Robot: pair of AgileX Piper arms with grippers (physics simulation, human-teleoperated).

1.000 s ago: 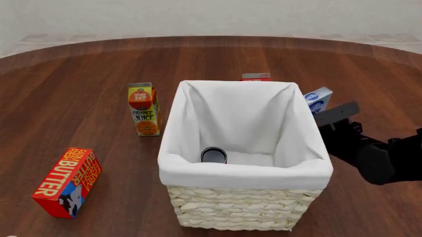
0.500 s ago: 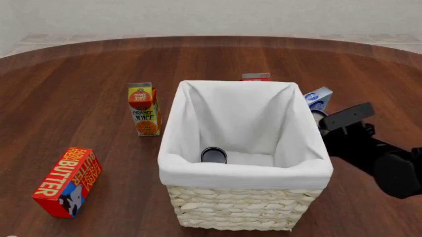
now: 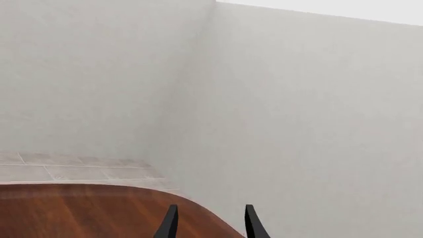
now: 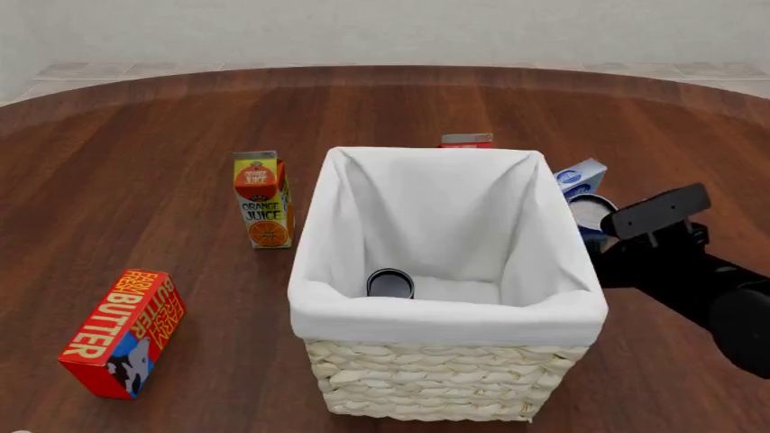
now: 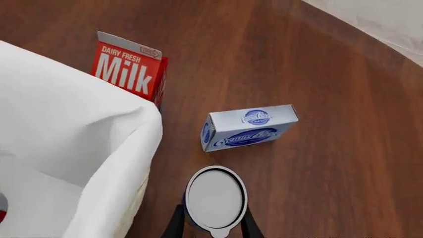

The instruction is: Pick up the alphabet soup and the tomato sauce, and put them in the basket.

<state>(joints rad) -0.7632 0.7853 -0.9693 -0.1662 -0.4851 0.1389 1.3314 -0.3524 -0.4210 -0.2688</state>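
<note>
The basket stands mid-table; its liner also shows in the right wrist view. The tomato sauce lies inside the basket, with only its dark top showing. The alphabet soup is held upright above the table just right of the basket, silver top up. In the right wrist view the soup sits between the fingers of my right gripper, which is closed on it. The right arm reaches in from the right. My left gripper is open and empty and faces the wall.
A blue-and-white box lies just beyond the soup. A red milk carton stands behind the basket. An orange juice carton stands left of the basket. A butter box lies front left.
My right arm has shifted up and right, raising the soup so its silver top shows beside the basket. The basket and the other objects have not moved.
</note>
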